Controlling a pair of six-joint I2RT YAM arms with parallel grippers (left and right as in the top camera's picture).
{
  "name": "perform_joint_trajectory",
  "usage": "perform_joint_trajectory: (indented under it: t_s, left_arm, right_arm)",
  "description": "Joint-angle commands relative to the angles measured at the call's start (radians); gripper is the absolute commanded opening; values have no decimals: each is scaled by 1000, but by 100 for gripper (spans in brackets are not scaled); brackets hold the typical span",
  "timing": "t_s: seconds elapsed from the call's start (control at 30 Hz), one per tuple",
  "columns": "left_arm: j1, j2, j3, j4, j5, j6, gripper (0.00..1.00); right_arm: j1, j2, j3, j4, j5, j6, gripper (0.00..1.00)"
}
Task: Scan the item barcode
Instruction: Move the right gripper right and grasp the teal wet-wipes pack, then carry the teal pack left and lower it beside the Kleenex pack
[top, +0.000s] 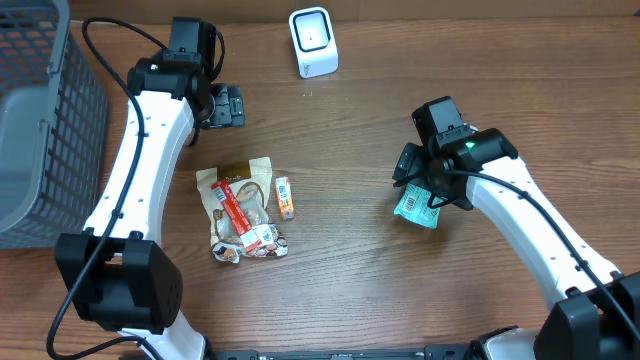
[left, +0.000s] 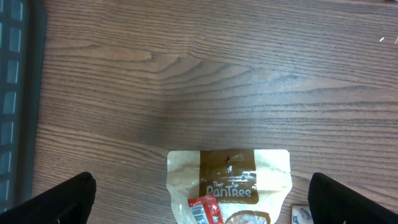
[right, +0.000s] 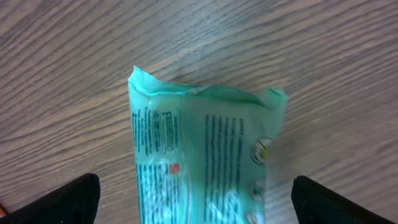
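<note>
1. Right wrist view showed the green packet (right: 199, 149) lying flat on the wooden table (right: 74, 74). It lay between the fingers of the right gripper (right: 198, 202), which were wide apart and held nothing.
2. The left gripper (left: 202, 202) was wide apart too, above a tan pouch (left: 228, 180).
3. The white scanner (top: 313, 41) stood well apart from the packet, near the table's far edge.
4. A grey basket (top: 40, 120) sat at the left.

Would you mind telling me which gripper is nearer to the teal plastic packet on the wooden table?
Right. The right gripper hangs open directly above the teal plastic packet; the left gripper is far off, near the beige snack pouch.
</note>
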Motion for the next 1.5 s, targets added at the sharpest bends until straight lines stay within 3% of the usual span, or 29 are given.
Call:
perform_joint_trajectory:
  t_s: [0.0,0.53,0.93,1.47]
  left_arm:
    - [-2,-15,16,1,-13,-3,100]
    - [-2,-15,16,1,-13,-3,100]
    - [-2,-15,16,1,-13,-3,100]
    - [-2,-15,16,1,-13,-3,100]
  right_arm:
    - [1,4,-29,29,-5,5,98]
    - [1,4,-113,128,-1,-1,88]
    - [1,4,-87,119,-2,-86,55]
    - [32,4,72,41,-33,-87,55]
